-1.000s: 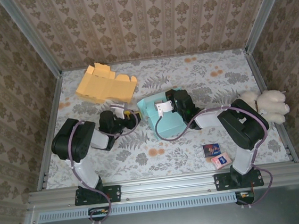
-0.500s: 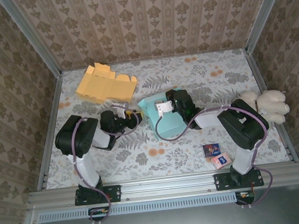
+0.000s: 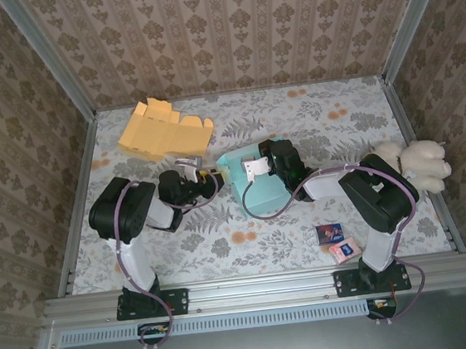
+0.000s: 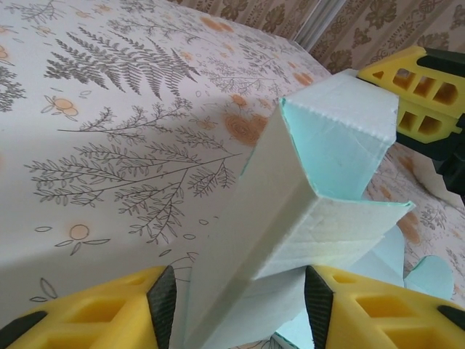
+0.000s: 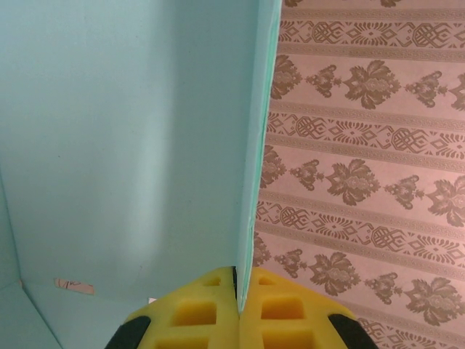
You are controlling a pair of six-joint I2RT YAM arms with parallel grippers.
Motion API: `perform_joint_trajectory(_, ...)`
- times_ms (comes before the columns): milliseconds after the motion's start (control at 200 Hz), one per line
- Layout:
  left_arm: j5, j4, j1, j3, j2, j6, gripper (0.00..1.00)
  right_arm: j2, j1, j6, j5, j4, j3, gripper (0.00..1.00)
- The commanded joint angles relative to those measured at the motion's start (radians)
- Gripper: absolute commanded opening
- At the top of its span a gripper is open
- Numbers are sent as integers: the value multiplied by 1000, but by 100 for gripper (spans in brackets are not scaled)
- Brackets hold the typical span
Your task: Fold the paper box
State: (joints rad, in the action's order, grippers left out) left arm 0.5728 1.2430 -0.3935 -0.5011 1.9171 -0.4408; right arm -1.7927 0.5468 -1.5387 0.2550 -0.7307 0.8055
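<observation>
A: Biggest first, quick.
B: Table [image 3: 294, 118], flat, matte cover printed with ferns and orange flowers. Metal rails run along its edges, and patterned walls [image 3: 226, 25] close off three sides.
A: Task thing?
B: Paper box [image 3: 260, 192], pale teal card, smooth, with sharp creases. It is half formed, with panels standing up, and sits mid-table between the two arms.
A: Other stuff?
B: An orange cardboard sheet [image 3: 162, 130], flat and notched with tabs, lies at the far left, close to the box. A fluffy white plush toy [image 3: 422, 163] sits against the right rail. Two small packets [image 3: 330, 233] lie near the right arm's base.
A: Grippers?
B: Right gripper [image 5: 236, 291]: yellow ribbed fingers clenched on the thin edge of an upright box wall. Left gripper [image 4: 240, 291]: fingers apart, straddling a folded corner of the box, black pads close to the card. Can't tell if they squeeze it.
A: Free room?
B: The far middle and far right of the table are bare, and so is the near strip in front of the box.
</observation>
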Motion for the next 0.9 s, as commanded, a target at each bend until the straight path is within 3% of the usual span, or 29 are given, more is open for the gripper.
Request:
perform_joint_trajectory(0,11,39,-13,-25,16,-16,51,-21,-3,-3,-8,29,-3,0)
perform_joint_trajectory(285,-1,40,-49,-37,6,-21,40,-25,-1,-5,-6,27,-2,0)
perform_joint_trajectory(565,-34,41,-91,-54,-2,-40,38,-30,10,-3,-2,22,-8,0)
perform_joint_trajectory(890,-163,29,-109,-57,-29,-53,35,-25,22,-12,2,24,-15,0)
